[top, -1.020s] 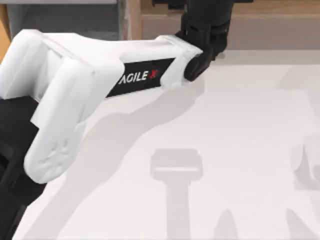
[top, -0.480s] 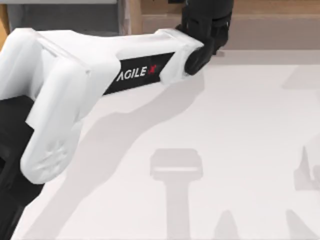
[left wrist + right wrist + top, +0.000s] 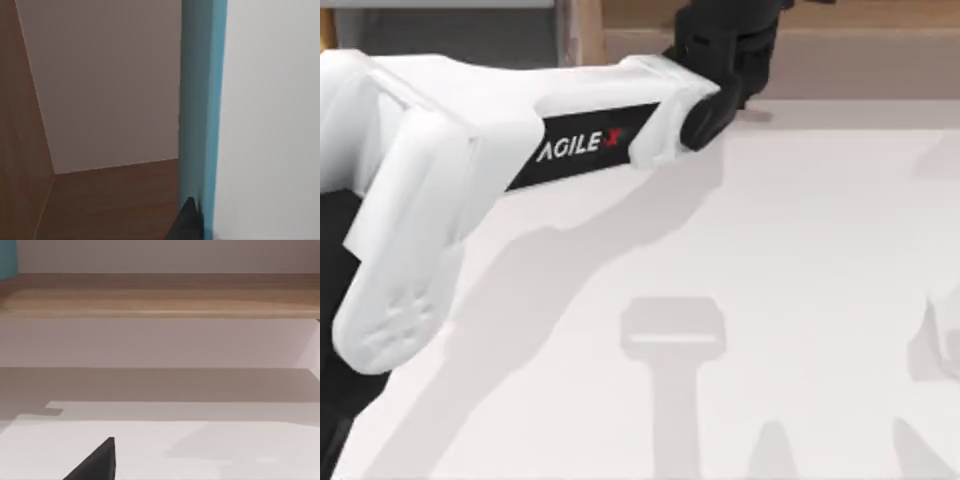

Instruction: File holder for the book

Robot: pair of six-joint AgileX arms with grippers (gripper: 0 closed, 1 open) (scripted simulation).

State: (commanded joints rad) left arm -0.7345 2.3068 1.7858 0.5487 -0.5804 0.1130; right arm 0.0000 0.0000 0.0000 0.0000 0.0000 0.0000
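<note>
My left arm reaches across the top view to the table's back edge, and its black gripper (image 3: 732, 55) hangs just right of the file holder's tan side (image 3: 583, 40). The holder's grey inside (image 3: 450, 40) lies at the back left. In the left wrist view the book stands on edge, with its teal spine (image 3: 200, 100) and a white face to one side. One black fingertip (image 3: 187, 225) presses against the spine. The gripper is shut on the book. The right wrist view catches a teal corner of the book (image 3: 7, 259) and one dark fingertip (image 3: 97, 464) of my right gripper.
A long brown wooden shelf (image 3: 860, 55) runs along the back right and also spans the right wrist view (image 3: 160, 300). Around the book, the left wrist view shows a brown wooden floor (image 3: 115, 200), a brown side wall (image 3: 20, 150) and a pale back wall.
My left arm has swung toward the table's back and slightly left. Its gripper now sits higher against the top view's upper edge.
</note>
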